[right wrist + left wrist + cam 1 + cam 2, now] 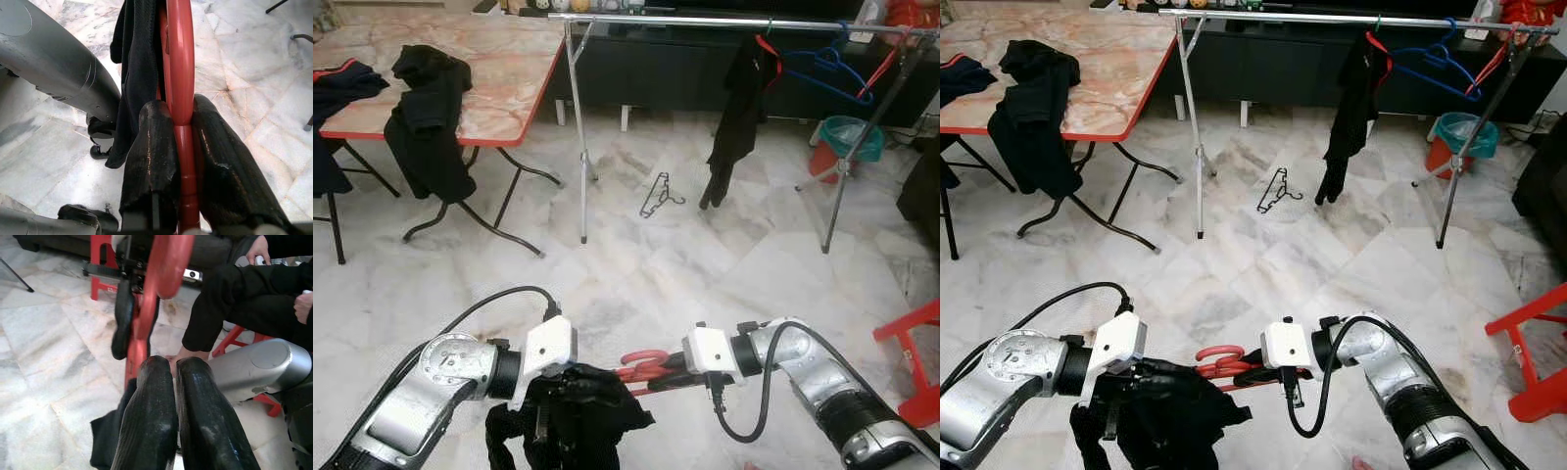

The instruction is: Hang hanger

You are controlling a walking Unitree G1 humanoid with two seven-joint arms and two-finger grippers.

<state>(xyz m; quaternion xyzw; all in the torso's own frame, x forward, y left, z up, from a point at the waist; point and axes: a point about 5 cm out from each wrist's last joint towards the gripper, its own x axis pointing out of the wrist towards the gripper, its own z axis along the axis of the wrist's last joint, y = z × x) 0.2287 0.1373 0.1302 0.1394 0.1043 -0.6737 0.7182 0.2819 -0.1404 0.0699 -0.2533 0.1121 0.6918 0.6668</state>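
Low in front of me a red hanger (pixel 644 364) carries a black garment (pixel 592 416), and only my right gripper holds this bundle. My right gripper (pixel 183 122) is shut on the hanger's red bar, just below its hook. My left gripper (pixel 172 364) has its fingers pressed together on nothing, with black cloth beyond them; in the left eye view it (pixel 560 394) is in front of the garment. The clothes rack's rail (pixel 724 20) runs across the far side of the room, with a black garment (pixel 734 108) and a blue hanger (pixel 832 69) hanging on it.
A black wire hanger (pixel 658 196) lies on the marble floor under the rack. A red-edged folding table (pixel 499 88) at the left holds dark clothes (pixel 426 117). A red stool (pixel 915 362) stands at my right, a teal bin (pixel 847 137) beyond. A person's dark-clad leg (pixel 234 298) is close by.
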